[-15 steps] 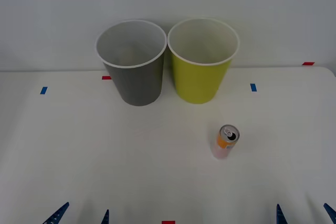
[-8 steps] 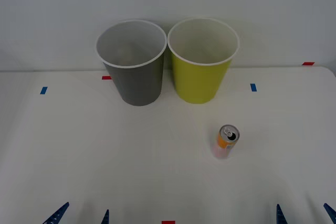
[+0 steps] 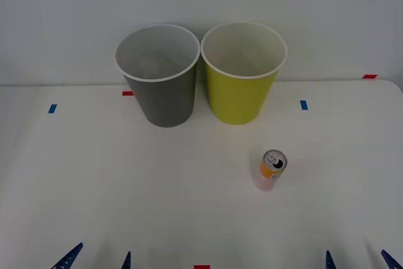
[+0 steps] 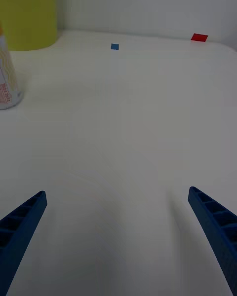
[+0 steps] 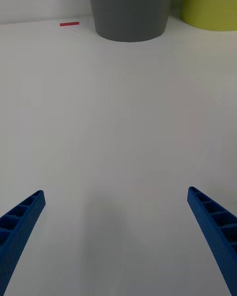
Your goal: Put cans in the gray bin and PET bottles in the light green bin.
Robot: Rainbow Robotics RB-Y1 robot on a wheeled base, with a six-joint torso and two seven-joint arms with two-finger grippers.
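Altogether one can [image 3: 272, 169], orange fading pinkish, silver-topped, stands upright ahead of the spread right gripper [image 3: 356, 259]; one gray bin [image 3: 160, 77], one light green bin [image 3: 242, 74] beyond the spread left gripper [image 3: 97, 257].

I count one can [image 3: 272, 169], one gray bin [image 3: 160, 77], one light green bin [image 3: 242, 74], and my two grippers: left [image 3: 97, 257], right [image 3: 357, 260].

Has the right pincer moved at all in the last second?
Yes, slightly. In the front view the right pincer has shifted toward the robot's left, closer to the red tape mark at the table's near edge; its fingers are open. The can hasn't moved.
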